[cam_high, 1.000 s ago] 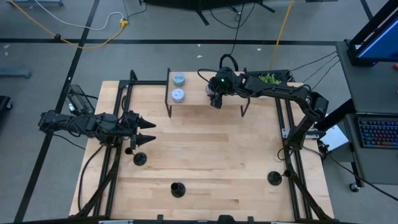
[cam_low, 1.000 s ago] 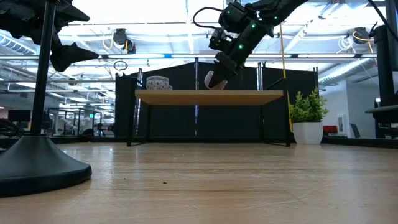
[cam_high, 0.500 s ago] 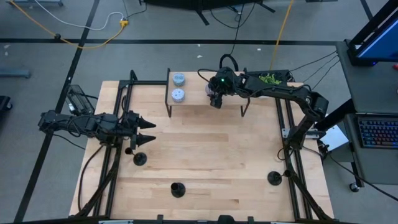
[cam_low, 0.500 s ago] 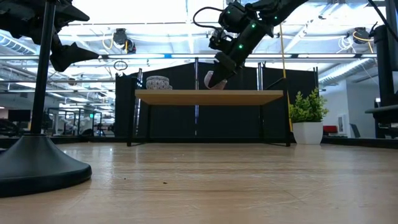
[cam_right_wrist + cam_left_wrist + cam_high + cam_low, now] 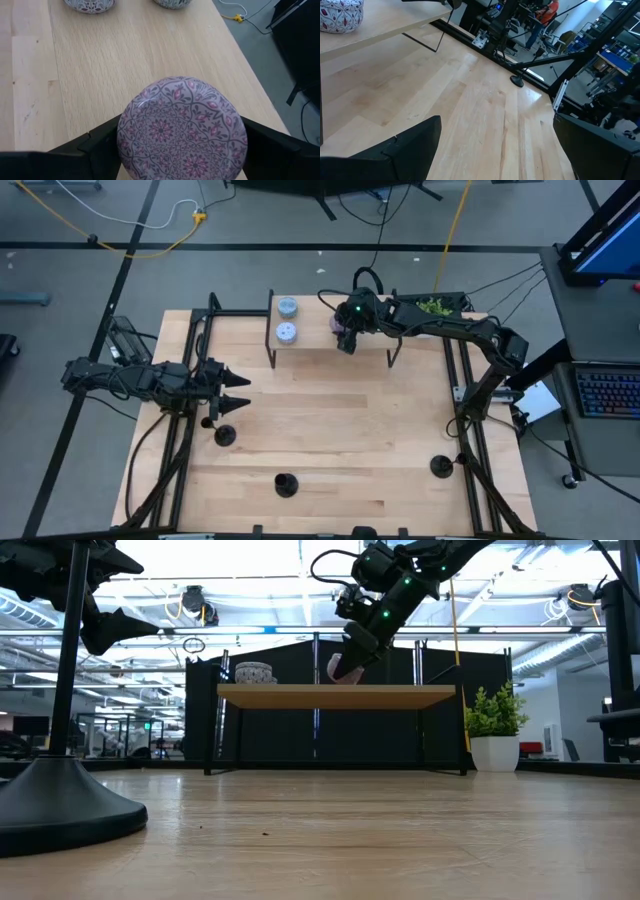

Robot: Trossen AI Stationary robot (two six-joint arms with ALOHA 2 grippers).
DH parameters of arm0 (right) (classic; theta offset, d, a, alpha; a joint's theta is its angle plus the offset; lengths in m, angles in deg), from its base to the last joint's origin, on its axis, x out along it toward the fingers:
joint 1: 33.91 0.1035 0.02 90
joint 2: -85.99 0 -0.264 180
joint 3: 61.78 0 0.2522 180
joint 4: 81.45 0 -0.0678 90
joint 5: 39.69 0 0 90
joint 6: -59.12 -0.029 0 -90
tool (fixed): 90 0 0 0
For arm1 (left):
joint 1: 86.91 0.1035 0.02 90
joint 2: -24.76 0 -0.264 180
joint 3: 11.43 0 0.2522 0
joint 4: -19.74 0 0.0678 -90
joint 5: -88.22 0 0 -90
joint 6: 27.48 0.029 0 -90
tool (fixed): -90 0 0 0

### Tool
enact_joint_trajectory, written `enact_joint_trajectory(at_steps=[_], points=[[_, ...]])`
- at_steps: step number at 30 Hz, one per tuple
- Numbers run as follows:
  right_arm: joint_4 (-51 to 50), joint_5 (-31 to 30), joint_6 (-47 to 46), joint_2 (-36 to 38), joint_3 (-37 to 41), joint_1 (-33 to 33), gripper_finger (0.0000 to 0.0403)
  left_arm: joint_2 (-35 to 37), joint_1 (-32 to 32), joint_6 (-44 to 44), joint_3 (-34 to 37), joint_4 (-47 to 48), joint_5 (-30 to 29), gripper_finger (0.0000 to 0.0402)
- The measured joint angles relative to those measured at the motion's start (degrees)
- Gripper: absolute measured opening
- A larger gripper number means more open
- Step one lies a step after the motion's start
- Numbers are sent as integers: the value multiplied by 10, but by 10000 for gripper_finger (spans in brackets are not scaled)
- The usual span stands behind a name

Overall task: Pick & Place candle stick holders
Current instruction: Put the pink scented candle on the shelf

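Observation:
Three black candle stick holders (image 5: 224, 435) (image 5: 286, 484) (image 5: 440, 466) stand on their disc bases on the wooden table, my left gripper near the left one. One holder (image 5: 62, 802) fills the low view's left; another (image 5: 516, 80) shows in the left wrist view. My right gripper (image 5: 345, 332) (image 5: 352, 658) (image 5: 181, 142) is over the small wooden shelf (image 5: 320, 332), shut on a lilac patterned tin (image 5: 181, 130). At the table's left side my left gripper (image 5: 240, 385) (image 5: 496, 120) hangs open and holds nothing. My right gripper pinches the lilac tin by two opposite sides of its round wall (image 5: 121, 137), one finger on each side. The fingers slant down from the table's right side. The tin (image 5: 345, 668) sits tilted just over the shelf top; whether its lower edge touches the shelf, I cannot tell.
A blue tin (image 5: 287, 307) and a white tin (image 5: 286, 332) stand at the shelf's left end. Black frame rails (image 5: 190, 380) (image 5: 465, 390) run along both table sides. Bare wood (image 5: 330, 410) spreads across the middle of the table. A potted plant (image 5: 492, 730) stands beyond the table.

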Motion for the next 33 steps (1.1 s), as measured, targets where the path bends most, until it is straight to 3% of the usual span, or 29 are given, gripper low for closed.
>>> enact_joint_trajectory(at_steps=[16, 33], points=[[-7, 2, -26, 0, 12, 0, 318, 0, 0, 1, 0, 0, 0, 392], [49, 2, -26, 1, 54, 0, 318, 0, 0, -7, 0, 0, -1, 392]])
